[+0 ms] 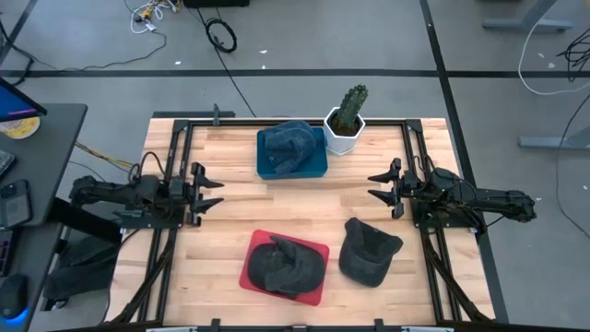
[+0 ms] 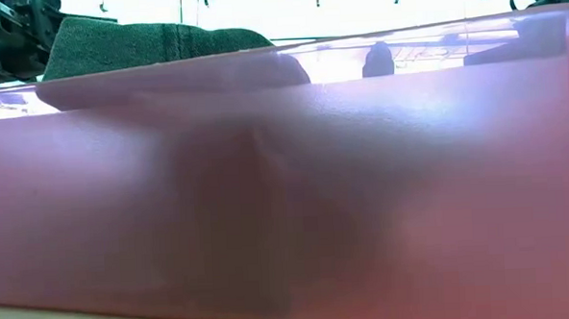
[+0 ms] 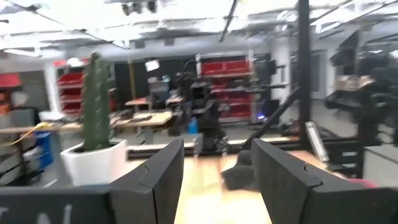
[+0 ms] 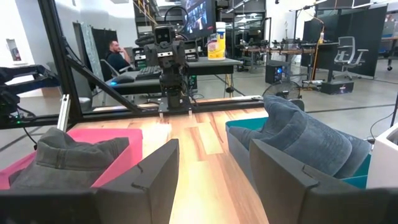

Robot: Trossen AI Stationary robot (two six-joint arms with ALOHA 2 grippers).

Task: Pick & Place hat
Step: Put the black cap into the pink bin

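Bright overhead light, blurred low view

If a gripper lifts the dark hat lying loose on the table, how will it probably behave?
The loose dark hat looks like soft fabric, creased and slumped, so it would probably flop and sag when lifted. It seems light and unlikely to roll. Pushed, it might bunch up rather than slide cleanly on the wooden table.

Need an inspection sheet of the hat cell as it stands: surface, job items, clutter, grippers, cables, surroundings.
Surface: wooden table, bare through the middle.
Job's things: dark hat loose on the wood; another hat in the red tray; blue hat in the blue tray.
Clutter: potted cactus beside the blue tray.
Grippers: left gripper and right gripper both open, empty, at opposite edges.
Cables: loose cables on the floor.
Surroundings: desk at left; person seated in the right wrist view.
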